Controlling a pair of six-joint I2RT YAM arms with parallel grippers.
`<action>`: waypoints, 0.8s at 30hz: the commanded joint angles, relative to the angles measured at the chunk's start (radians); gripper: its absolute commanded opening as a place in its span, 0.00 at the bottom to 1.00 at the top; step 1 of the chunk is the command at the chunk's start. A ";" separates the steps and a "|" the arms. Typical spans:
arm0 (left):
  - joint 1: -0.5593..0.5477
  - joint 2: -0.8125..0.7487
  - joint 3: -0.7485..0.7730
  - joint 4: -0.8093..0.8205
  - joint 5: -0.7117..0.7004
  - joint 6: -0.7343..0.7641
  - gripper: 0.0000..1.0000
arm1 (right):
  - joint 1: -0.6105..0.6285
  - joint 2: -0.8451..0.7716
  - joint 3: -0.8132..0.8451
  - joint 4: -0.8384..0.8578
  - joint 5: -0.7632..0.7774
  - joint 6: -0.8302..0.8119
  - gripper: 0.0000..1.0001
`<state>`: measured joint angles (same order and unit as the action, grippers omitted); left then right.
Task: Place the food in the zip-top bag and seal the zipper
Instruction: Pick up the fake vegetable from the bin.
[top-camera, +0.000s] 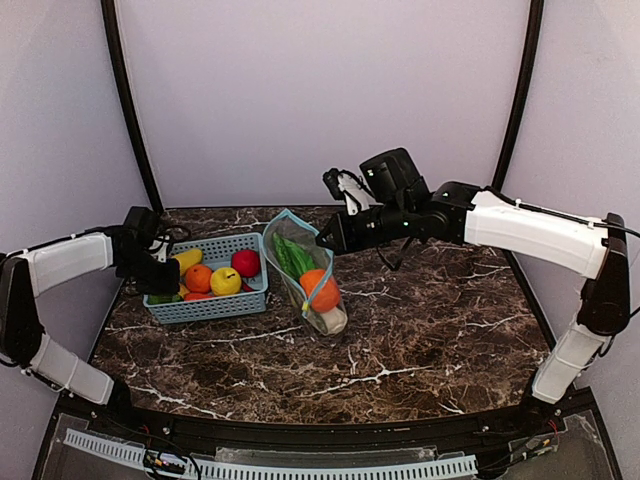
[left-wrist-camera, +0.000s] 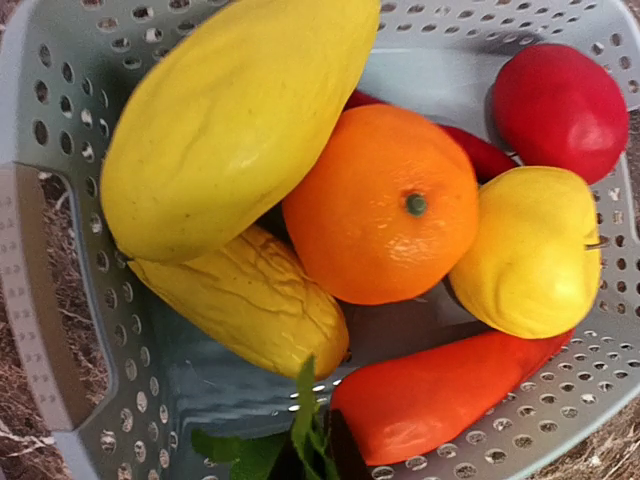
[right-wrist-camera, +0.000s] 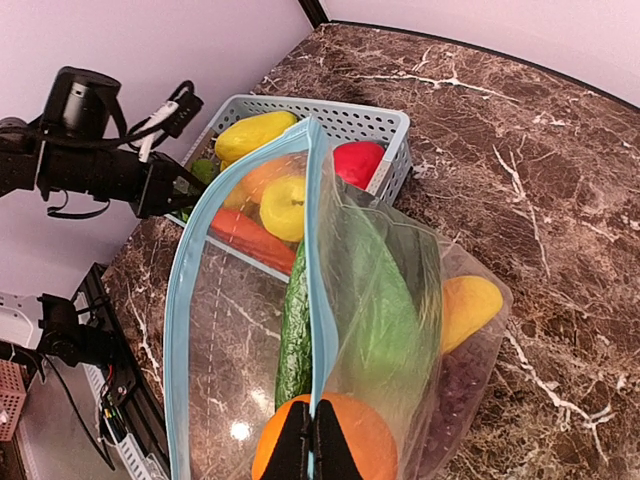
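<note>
The right hand (right-wrist-camera: 310, 447) reaches in from the right, fingers pinching the zipper (right-wrist-camera: 316, 230) of the zip-top bag (top-camera: 292, 262). The bag stands on the table (top-camera: 430, 330) beside the basket (top-camera: 215, 306), holding a cucumber (right-wrist-camera: 294, 330) and an orange piece (right-wrist-camera: 365, 440). The left hand (top-camera: 160, 272) hangs over the basket's left end; I cannot tell its grip.

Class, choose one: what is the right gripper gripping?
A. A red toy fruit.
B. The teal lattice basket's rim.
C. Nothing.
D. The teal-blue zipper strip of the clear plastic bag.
D: the right wrist view shows the right gripper shut on the teal-blue zipper strip at the clear plastic bag's mouth.
</note>
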<state>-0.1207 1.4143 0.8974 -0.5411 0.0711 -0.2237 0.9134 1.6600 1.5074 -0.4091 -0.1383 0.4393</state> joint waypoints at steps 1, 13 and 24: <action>-0.001 -0.133 -0.007 -0.046 0.025 -0.002 0.03 | -0.008 -0.032 0.005 0.047 -0.004 0.001 0.00; -0.001 -0.345 0.083 -0.128 0.141 0.059 0.01 | -0.010 -0.026 0.023 0.035 -0.005 0.000 0.00; -0.003 -0.371 0.349 -0.183 0.356 0.118 0.01 | -0.010 -0.020 0.029 0.032 -0.002 0.000 0.00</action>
<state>-0.1207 1.0363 1.2156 -0.6750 0.3378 -0.1287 0.9100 1.6600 1.5074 -0.4110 -0.1379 0.4393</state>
